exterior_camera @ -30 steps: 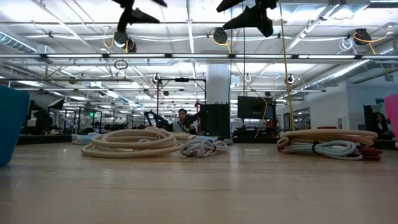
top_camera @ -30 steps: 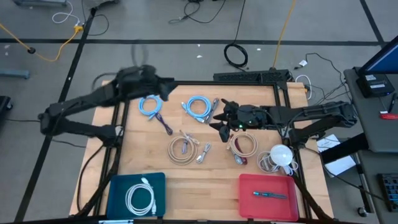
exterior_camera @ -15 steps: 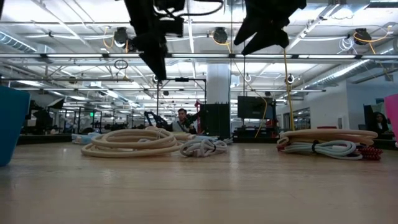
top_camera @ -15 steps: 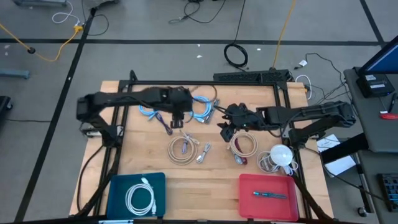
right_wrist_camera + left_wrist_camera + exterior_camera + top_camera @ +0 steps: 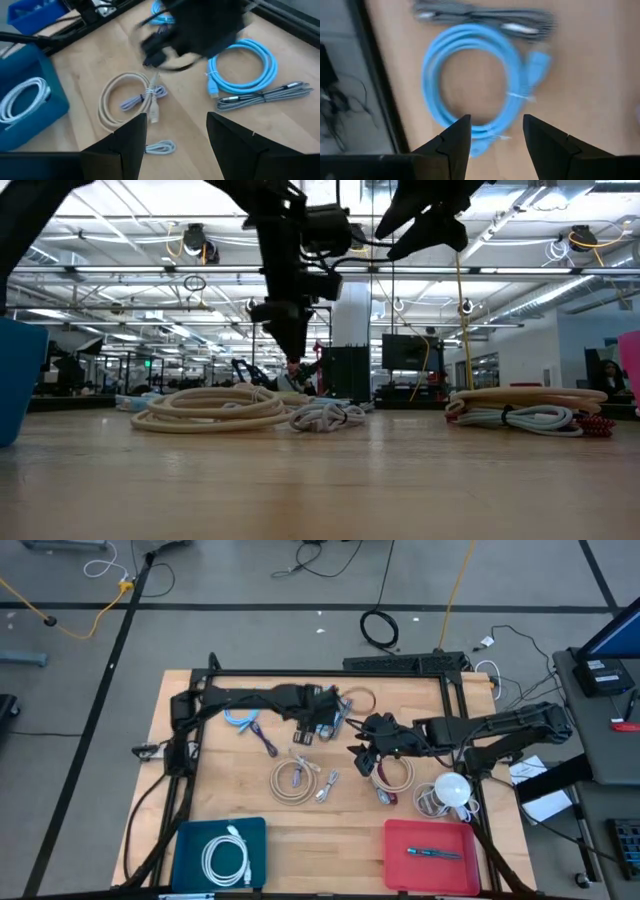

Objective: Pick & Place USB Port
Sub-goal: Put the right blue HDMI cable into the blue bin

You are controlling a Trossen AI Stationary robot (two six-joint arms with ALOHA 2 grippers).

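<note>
The wooden table [image 5: 210, 775] carries two bins along its front edge: a blue bin [image 5: 190, 840] with a white cable [image 5: 226, 857] coiled inside, and a red bin [image 5: 432, 842] holding a pen-like thing [image 5: 433, 853]. Above the middle of the table, the left gripper [image 5: 318, 725] hangs with fingers spread and empty, right over a light-blue coiled cable [image 5: 475, 85] with its USB plug. The right gripper [image 5: 366, 745] hovers just beside it, fingers apart, holding nothing, above a beige coil [image 5: 120, 97]. A second blue cable [image 5: 240, 718] lies farther left.
</note>
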